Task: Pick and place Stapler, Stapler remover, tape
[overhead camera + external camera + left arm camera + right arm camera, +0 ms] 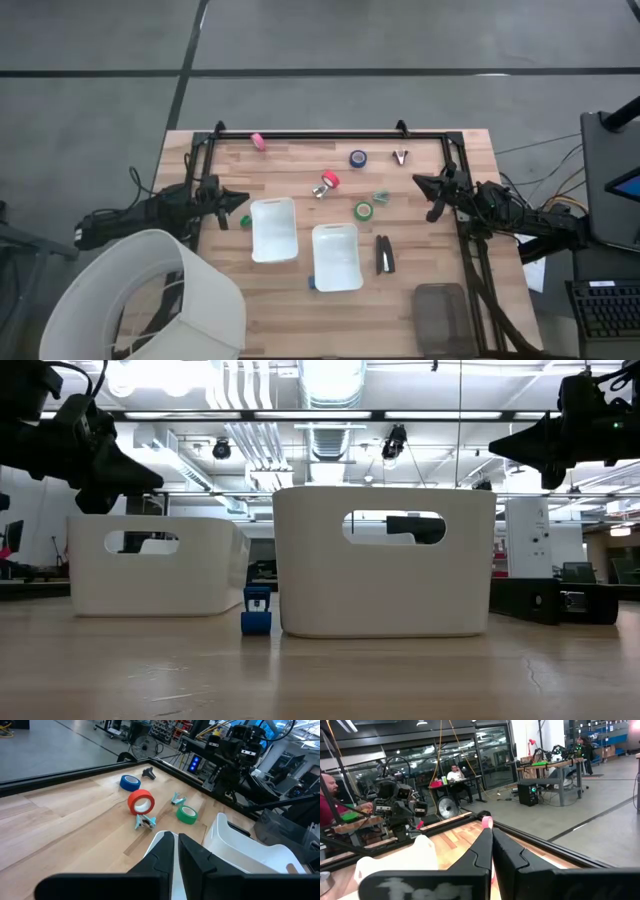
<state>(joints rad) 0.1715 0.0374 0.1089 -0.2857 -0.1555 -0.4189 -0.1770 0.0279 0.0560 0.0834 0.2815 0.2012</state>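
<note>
The black stapler lies flat on the wooden table, right of two white trays. Red tape stands on its edge, green tape and blue tape lie flat; all show in the left wrist view. A dark staple remover and two pale blue ones lie among them. My left gripper hovers shut at the table's left edge. My right gripper hovers shut at the right edge. Both are clear of everything.
A pink object lies by the far rail, a small green one by the left tray, a small blue one beside the near tray. A grey container stands at the near right. A white shade overhangs the near left corner. People sit beyond the table.
</note>
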